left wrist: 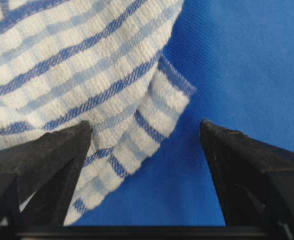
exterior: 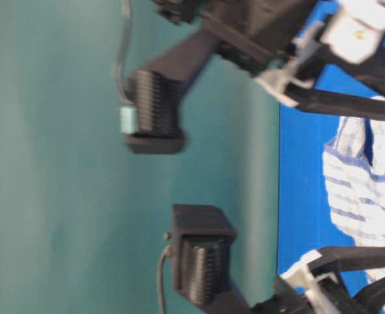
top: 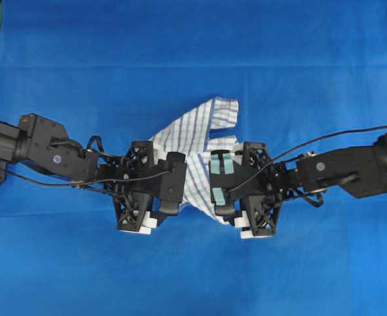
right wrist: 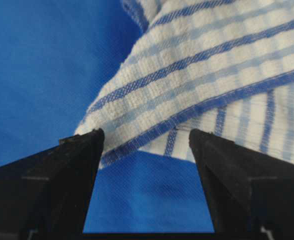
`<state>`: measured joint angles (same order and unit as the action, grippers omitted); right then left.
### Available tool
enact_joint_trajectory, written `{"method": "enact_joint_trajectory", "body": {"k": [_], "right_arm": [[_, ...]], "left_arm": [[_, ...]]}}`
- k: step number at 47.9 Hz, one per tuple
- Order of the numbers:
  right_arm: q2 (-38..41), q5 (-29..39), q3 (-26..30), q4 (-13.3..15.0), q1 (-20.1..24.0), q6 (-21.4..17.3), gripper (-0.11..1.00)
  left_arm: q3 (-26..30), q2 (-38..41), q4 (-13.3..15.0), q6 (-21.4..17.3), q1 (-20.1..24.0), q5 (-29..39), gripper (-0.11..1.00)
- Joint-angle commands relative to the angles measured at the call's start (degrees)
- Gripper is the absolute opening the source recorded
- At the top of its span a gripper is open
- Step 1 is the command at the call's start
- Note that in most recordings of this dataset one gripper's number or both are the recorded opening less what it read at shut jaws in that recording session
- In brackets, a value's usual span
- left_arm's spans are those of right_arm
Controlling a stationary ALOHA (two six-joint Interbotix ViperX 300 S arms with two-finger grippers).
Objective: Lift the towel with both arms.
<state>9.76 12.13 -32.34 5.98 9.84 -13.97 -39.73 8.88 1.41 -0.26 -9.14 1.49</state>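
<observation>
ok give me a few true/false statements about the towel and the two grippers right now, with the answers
1. The towel lies crumpled on the blue cloth surface. True.
2. The left gripper is shut on a towel corner. False: its jaws stand open, with the towel edge lying between them, nearer one finger.
3. The right gripper is open. True.
4. The towel hangs in the air between both arms. False: it rests on the surface, not lifted.
5. In the overhead view the two grippers sit at opposite sides of the towel. True.
6. The towel is plain red. False: it is white with blue checked stripes.
</observation>
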Motion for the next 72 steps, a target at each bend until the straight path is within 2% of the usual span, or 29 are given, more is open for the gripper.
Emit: {"method": "enact_joint_trajectory", "body": {"k": [1, 15, 18, 22, 25, 27, 30, 32, 34, 35, 43, 51, 72], "right_arm": [[0.18, -1.67, 0.53, -0.35, 0.18, -0.35, 0.68], [2.2, -2.81, 0.53, -0.35, 0.18, -0.62, 0.68], [2.2, -3.08, 0.53, -0.26, 0.18, -0.53, 0.68], [2.2, -3.43, 0.53, -0.18, 0.09, -0.53, 0.64], [2.2, -3.52, 0.53, -0.18, -0.09, -0.53, 0.54], [2.29, -3.52, 0.44, -0.18, -0.09, -0.53, 0.43], [2.2, -3.52, 0.44, -0.09, -0.18, -0.35, 0.23], [2.2, -3.52, 0.44, 0.0, -0.18, -0.09, 0.1], [2.2, -3.52, 0.44, 0.0, -0.18, 0.09, 0.01], [2.2, -3.52, 0.53, 0.0, -0.26, 0.09, 0.0], [1.41, -3.08, 0.88, 0.09, -0.35, 0.18, 0.01], [-3.16, -0.97, 1.76, 0.18, -0.62, 0.44, 0.01], [-20.21, 15.38, 7.03, 2.64, -2.9, 0.35, 0.01]], "left_arm": [[0.35, 0.18, 0.09, 0.09, -0.09, -1.14, 0.85], [0.35, 0.88, 0.09, 0.35, 0.09, -1.41, 0.82], [0.26, 0.97, 0.09, 0.35, 0.18, -1.23, 0.74], [0.18, 0.79, 0.09, 0.35, 0.26, -0.79, 0.55], [0.18, 0.88, 0.09, 0.44, 0.26, -0.62, 0.37], [0.09, 0.79, 0.09, 0.44, 0.35, -0.53, 0.24], [0.09, 0.7, 0.09, 0.44, 0.62, -0.35, 0.1], [0.0, 0.7, 0.09, 0.53, 0.88, -0.35, 0.05], [0.0, 0.53, 0.09, 0.53, 1.23, -0.26, 0.05], [0.0, 0.53, 0.09, 0.53, 1.41, -0.18, 0.05], [0.62, -1.49, 0.09, 0.44, 1.93, 1.85, 0.05], [2.29, -7.03, 0.09, 0.26, 2.46, 7.73, 0.05], [10.02, -23.91, -0.09, -0.35, 4.57, 24.79, 0.05]]}}
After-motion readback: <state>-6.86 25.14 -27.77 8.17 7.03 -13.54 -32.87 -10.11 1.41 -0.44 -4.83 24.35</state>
